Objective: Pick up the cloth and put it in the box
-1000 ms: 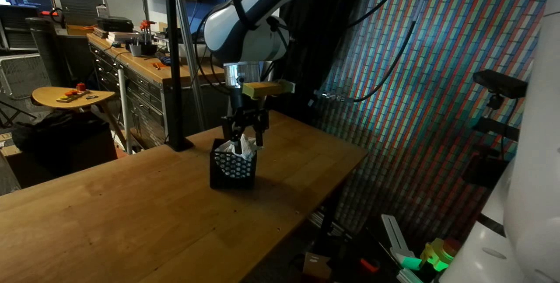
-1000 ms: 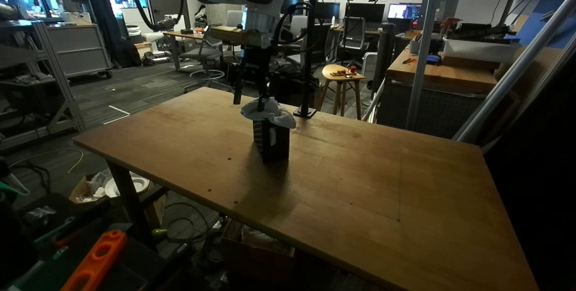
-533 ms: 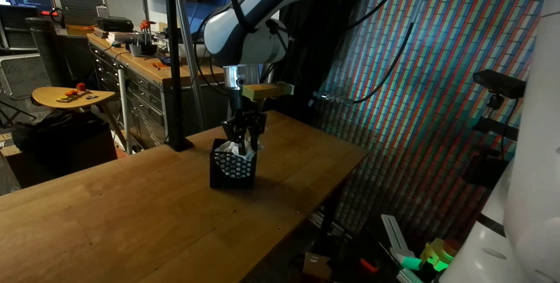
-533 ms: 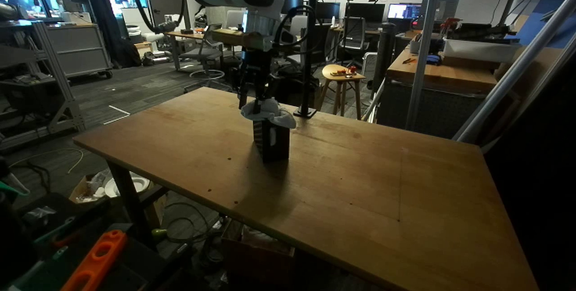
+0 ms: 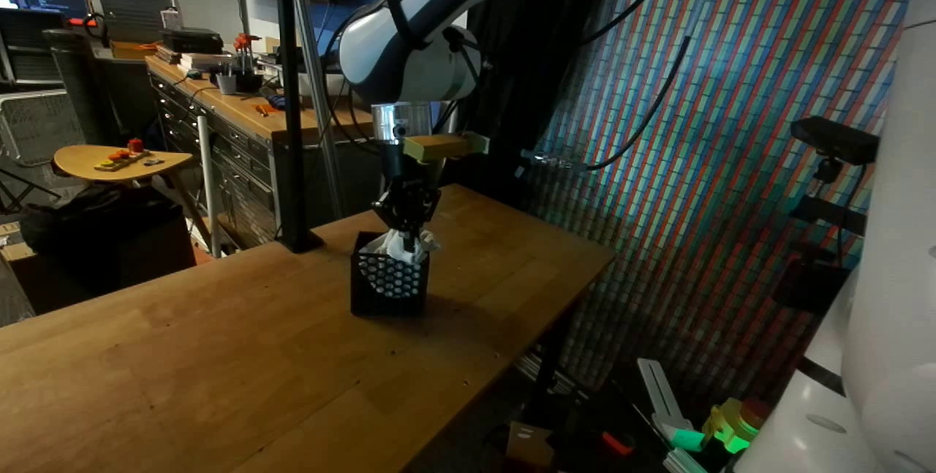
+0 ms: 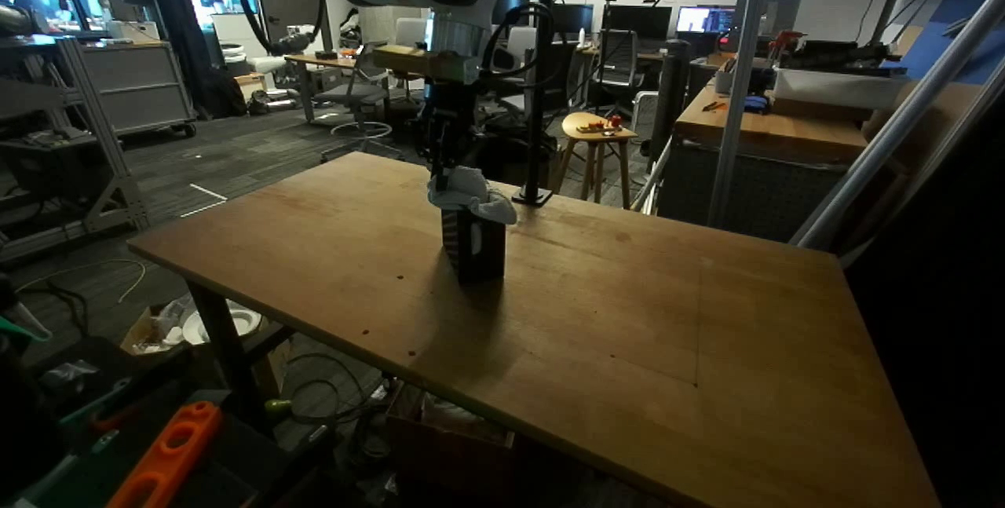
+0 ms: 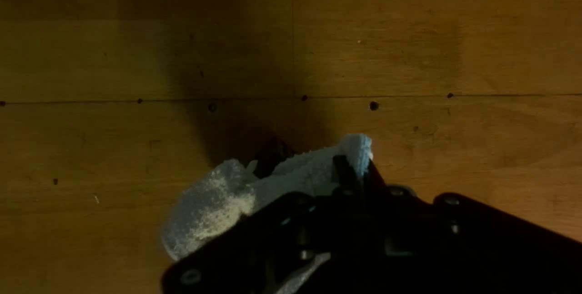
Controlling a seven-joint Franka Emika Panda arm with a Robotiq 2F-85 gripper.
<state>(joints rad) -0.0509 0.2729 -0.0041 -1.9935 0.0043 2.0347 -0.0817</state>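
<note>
While the cloth sits bunched in the mouth of the black box, it isn't fully in: flaps ride over the rim at 11 and 1 o'clock in an exterior view, though pale fabric shows through the honeycomb side, so I'd say a good part is already inside. What's new: the fingers were spread a second ago, one outside the cloth, and now they've come together. Wrist view has the gripper pinched nearly all the way, a pale edge of cloth caught between the tips; the rest trails off toward 8 o'clock, partly hidden behind the gripper body. So the overhang on that side is held; my read is a tuck-in, placement almost done. Next should be: carry the fold inward over the box, push down, let go. Risk: pulling straight toward 12 drags the whole cloth back out, or tips the box, which looks light. Box stands upright on the wooden table, no sign it shifted. Further out, in an exterior view, a black post has its foot at 10 o'clock of the box, and a stool sits beyond, same bearing, well apart from the work.
</note>
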